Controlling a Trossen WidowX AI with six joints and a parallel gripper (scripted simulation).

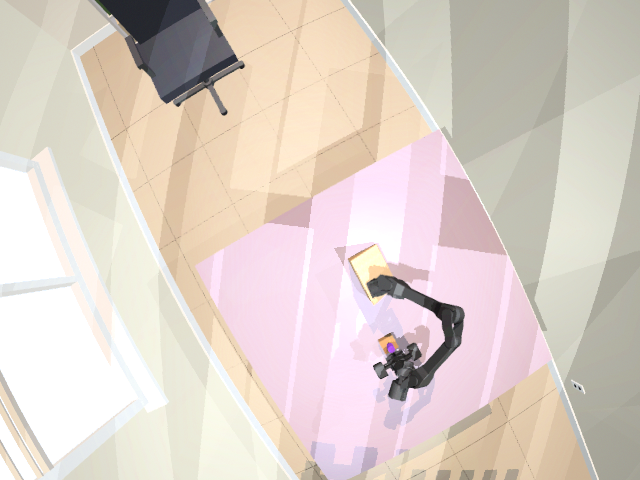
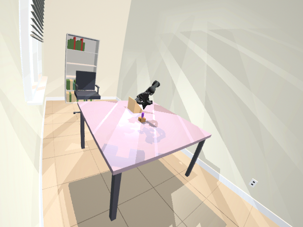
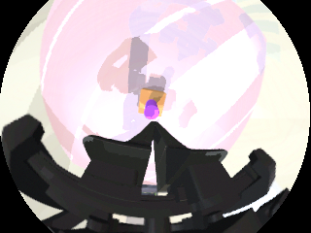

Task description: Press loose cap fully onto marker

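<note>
The orange holder block (image 1: 383, 339) (image 2: 141, 119) (image 3: 145, 96) sits on the pink table. The purple cap (image 1: 391, 348) (image 2: 142, 114) (image 3: 152, 113) tops the marker, which stands upright in the block. A darker purple part shows between them in the wrist view; how tightly the cap is seated cannot be told. No loose cap shows elsewhere on the table. My gripper (image 1: 394, 354) (image 2: 143, 108) (image 3: 154, 124) is shut with nothing between its fingertips. It hangs above the cap, with a gap between them in the exterior view.
A light wooden block (image 1: 366, 257) (image 2: 132, 105) stands by the arm's base. The pink table (image 1: 279, 289) (image 2: 117, 151) bears shadows of the arm. An office chair (image 1: 188, 62) (image 2: 85, 82) and a bookshelf (image 2: 82, 57) stand beyond the table.
</note>
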